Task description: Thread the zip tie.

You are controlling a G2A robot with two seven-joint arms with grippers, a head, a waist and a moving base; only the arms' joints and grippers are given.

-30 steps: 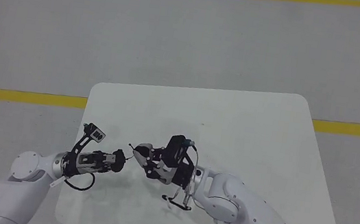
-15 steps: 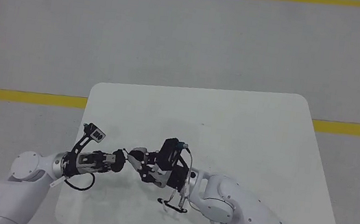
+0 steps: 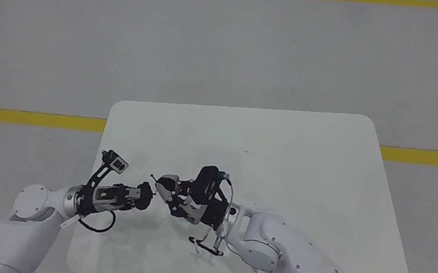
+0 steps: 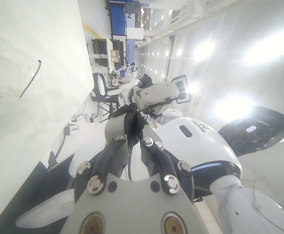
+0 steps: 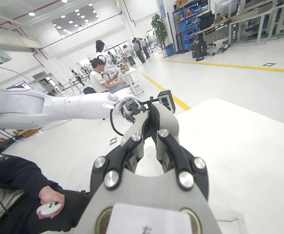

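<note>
Left gripper (image 3: 146, 193) jaws clamped shut on the thin black plastic zip tie (image 4: 129, 153). Right gripper (image 3: 166, 188) sits at its 2 o'clock, jaws together, hold unclear, over the white table's (image 3: 310, 149) left side.

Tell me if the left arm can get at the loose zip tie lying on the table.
Probably not: the left gripper is shut on another zip tie. The loose zip tie lies on clear plastic on the table.

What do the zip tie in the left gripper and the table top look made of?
The zip tie: thin matte black strip curving inside the left gripper; flexible plastic, probably nylon. The table top: smooth, white, low-sheen, rounded corners; laminate or painted board, cannot tell which.
</note>
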